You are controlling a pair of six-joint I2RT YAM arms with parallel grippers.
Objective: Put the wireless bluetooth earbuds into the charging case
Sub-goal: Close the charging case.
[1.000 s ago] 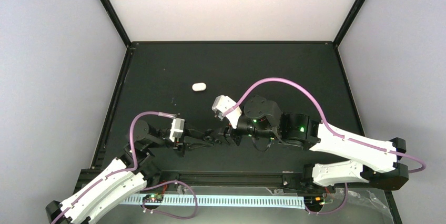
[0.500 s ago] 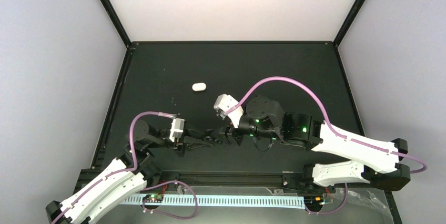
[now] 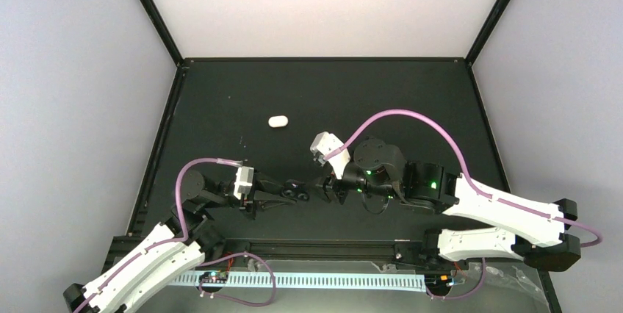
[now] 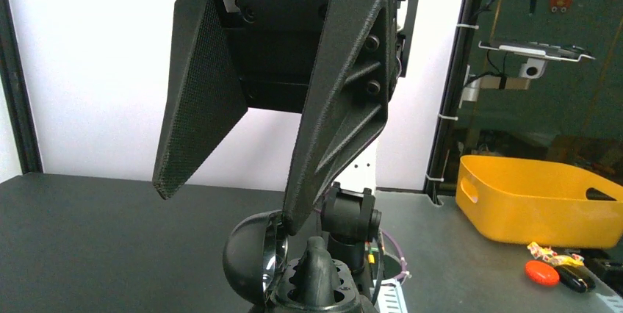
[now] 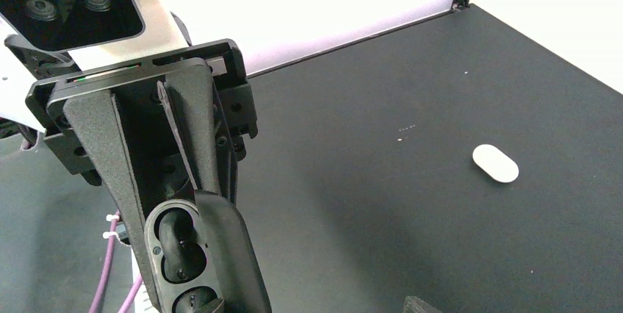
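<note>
Left gripper [image 3: 289,194] pinching the open black charging case [image 5: 170,248].
Your right gripper [image 3: 329,189] faces it from 3 o'clock; its jaws are open. Whether earbuds fill the dark sockets is unclear; a white case [image 3: 277,121] lies at 11 o'clock.

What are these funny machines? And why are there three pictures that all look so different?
They are two robot arms, the left arm and the right arm, bolted to a black table. One picture looks down from above. The other two come from little cameras on the arms' wrists, and each one mostly sees the other arm's gripper, because the two grippers face each other. The left gripper is pinched shut on an open black charging case with two little hollows inside. The right gripper is open and holds nothing. A white pill-shaped case lies by itself farther back on the table.
</note>
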